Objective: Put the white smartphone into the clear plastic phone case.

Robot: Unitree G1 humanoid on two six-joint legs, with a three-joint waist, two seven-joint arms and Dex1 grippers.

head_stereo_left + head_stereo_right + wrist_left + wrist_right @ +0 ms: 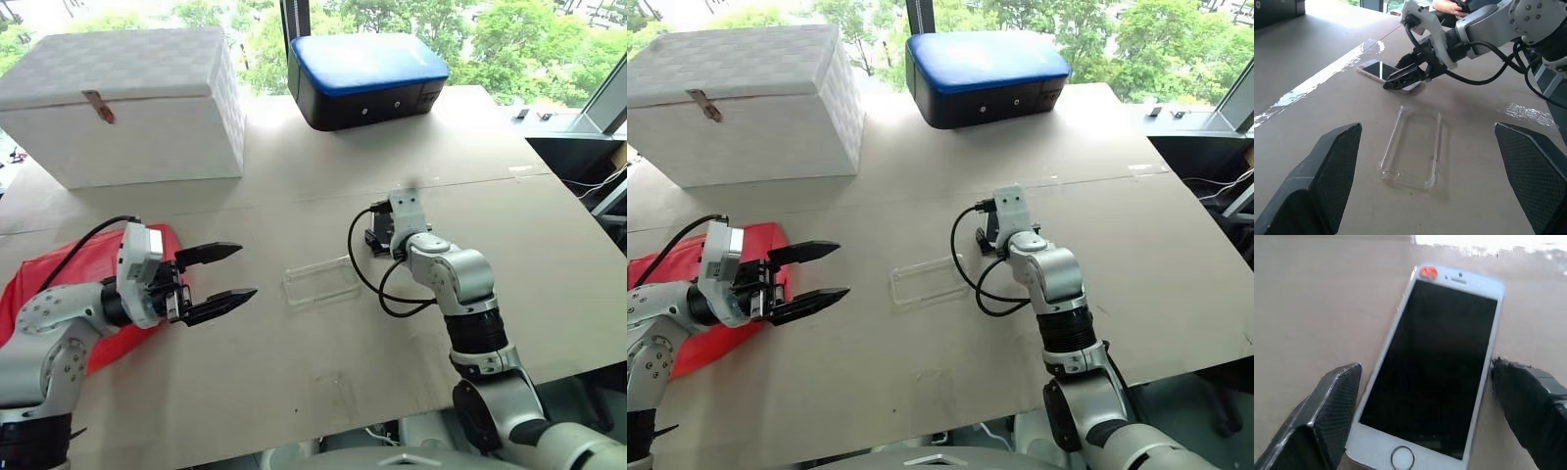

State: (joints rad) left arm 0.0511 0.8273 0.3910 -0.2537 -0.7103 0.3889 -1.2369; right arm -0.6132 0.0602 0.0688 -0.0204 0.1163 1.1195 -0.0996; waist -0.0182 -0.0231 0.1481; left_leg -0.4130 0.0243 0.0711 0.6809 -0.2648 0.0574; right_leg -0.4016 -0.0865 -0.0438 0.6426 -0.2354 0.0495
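White smartphone flat on the brown table, screen up, home button end toward the right gripper, red-dot end away from it; long axis roughly along the gripper's pointing line, slightly skewed; right gripper low over the phone, fingers spread wide, one on each long side; one finger looks right at the phone's edge, the other just beside the opposite edge, contact unclear; phone not lifted, nothing clamped; clear plastic phone case flat on the table, open side up, between the two grippers, near the phone but apart from it; in the head views its long axis runs left-right, slightly tilted; left gripper hovers beside the case over the table, pointing toward it, fingers wide apart, holding nothing; red pouch under the left arm; white box and blue-topped black case at the far table edge.
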